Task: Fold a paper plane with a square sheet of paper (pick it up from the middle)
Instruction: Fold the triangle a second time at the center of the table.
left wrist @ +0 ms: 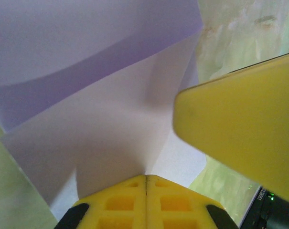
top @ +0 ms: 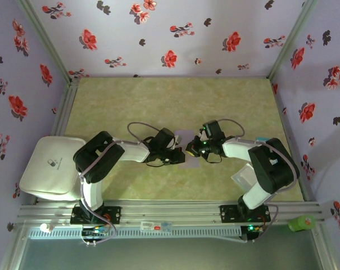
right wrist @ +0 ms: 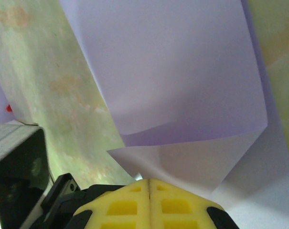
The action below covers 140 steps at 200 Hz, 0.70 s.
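The left gripper (left wrist: 145,179) and right gripper (right wrist: 149,182) have their jaws pressed together, each apparently nipping the sheet (left wrist: 101,129). The sheet sits partly folded between them at the middle of the table (top: 158,95). It looks light, limp and easily creased, so gentle edge pinches should suit it.

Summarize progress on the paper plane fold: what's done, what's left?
Done: the square sheet of paper is gripped. In hand: left gripper and right gripper are both shut on it, one layer bending over another, which looks like an early fold. Left: nearly everything; no centre crease or pointed dart shape shows yet.
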### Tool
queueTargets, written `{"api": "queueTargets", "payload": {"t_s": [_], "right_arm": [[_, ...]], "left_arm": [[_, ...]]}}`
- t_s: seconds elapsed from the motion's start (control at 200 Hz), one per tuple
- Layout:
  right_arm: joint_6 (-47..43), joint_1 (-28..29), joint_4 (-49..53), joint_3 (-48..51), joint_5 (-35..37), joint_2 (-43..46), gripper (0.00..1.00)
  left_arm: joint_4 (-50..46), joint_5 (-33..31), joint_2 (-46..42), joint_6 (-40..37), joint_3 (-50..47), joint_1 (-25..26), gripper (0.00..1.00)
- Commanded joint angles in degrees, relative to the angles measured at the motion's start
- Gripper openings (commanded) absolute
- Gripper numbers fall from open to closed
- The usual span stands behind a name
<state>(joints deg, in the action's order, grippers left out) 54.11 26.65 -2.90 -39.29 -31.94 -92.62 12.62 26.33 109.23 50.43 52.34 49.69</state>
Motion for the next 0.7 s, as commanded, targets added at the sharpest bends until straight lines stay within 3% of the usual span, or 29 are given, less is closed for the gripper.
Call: {"api": "queueTargets", "payload": {"t_s": [0.0, 0.11, 0.22, 0.425, 0.695], "right_arm": [[-2.7, 0.0, 4.8, -1.1, 1.1, -3.1, 0.00], [-7.0, -3.2, 11.9, -2.0, 6.3, -5.7, 0.00], [-7.5, -8.3, 7.0, -0.2, 1.6, -6.7, 0.00], [-10.6, -9.4, 12.6, -4.7, 3.8, -6.7, 0.00], [-8.1, -12.9, 8.8, -5.2, 4.9, -7.2, 0.00]], "left_arm": [[-7.3, -2.2, 2.1, -1.6, -1.3, 1.1, 0.00], [-8.3, -2.2, 1.8, -2.2, -1.2, 1.1, 0.00], [-8.7, -2.2, 1.8, -2.6, -1.4, 1.1, 0.00], [-10.5, -2.2, 2.4, -4.2, -0.8, 1.0, 0.00], [-9.7, -1.8, 2.5, -4.0, -1.4, 1.1, 0.00]]}}
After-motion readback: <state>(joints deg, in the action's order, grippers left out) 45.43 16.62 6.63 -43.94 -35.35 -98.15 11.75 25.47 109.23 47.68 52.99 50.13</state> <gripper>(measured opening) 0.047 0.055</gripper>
